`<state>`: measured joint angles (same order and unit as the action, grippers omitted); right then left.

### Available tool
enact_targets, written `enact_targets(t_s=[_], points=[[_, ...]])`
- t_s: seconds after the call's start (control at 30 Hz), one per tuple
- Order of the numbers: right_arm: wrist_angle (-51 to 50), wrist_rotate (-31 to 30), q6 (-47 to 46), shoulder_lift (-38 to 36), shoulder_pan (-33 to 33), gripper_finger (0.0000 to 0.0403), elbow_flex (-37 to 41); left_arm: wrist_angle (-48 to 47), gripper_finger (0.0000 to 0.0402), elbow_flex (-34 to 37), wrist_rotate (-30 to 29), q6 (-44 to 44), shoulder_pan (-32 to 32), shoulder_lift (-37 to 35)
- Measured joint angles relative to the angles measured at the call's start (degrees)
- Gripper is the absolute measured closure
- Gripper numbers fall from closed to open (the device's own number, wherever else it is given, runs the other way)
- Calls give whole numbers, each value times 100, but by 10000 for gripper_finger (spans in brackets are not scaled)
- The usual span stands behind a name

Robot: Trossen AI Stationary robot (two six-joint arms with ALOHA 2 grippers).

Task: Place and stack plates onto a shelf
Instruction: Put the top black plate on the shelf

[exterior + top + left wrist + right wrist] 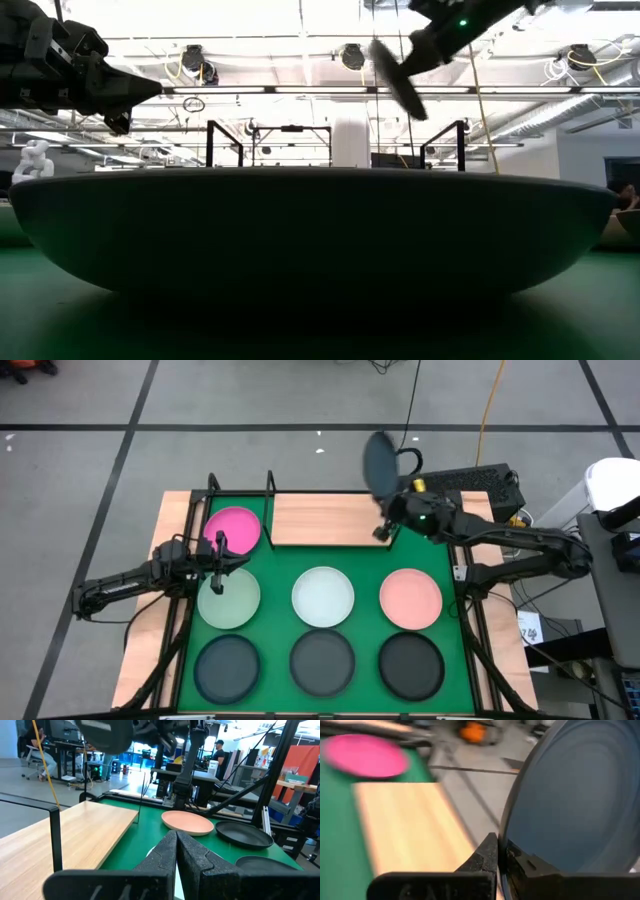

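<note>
My right gripper (392,502) is shut on a dark grey plate (380,463) high over the right far end of the light-wood shelf (325,520); the low view shows that plate (398,80) edge-on in the air. A hot pink plate (233,528) lies left of the shelf. Pale green (228,598), white (322,598) and salmon (411,598) plates lie in a row on the green mat, with three dark plates (322,660) in the near row. My left gripper (220,555) hovers shut over the pale green plate's far rim, touching nothing. My right gripper (499,852) pinches the dark plate's rim (506,837) between its two fingers, one finger on each face. The plate is lifted clear and stands steeply tilted, almost on edge, above the shelf.
Black metal frame posts (212,485) stand at the shelf's far left, and dark rails (465,610) run along the mat's sides. A dark plate (322,230) fills the low view's foreground. The shelf's wooden top (75,835) is bare.
</note>
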<state>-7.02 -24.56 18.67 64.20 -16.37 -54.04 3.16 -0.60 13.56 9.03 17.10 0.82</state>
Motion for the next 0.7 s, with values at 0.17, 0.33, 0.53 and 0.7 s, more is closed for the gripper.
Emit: enact_targets(t_s=[0.17,0.33,0.53,0.7], points=[[-155,544,298,704,243,402,-2,0,387,1,0,1,0,0],[-590,538,147,1328,243,403,-2,0,387,0,0,-1,0,2],[-928,538,7,1967,168,403,0,0,387,0,-1,1,0,2],[-1242,553,-121,2264,172,403,0,1,387,0,-2,1,0,0]])
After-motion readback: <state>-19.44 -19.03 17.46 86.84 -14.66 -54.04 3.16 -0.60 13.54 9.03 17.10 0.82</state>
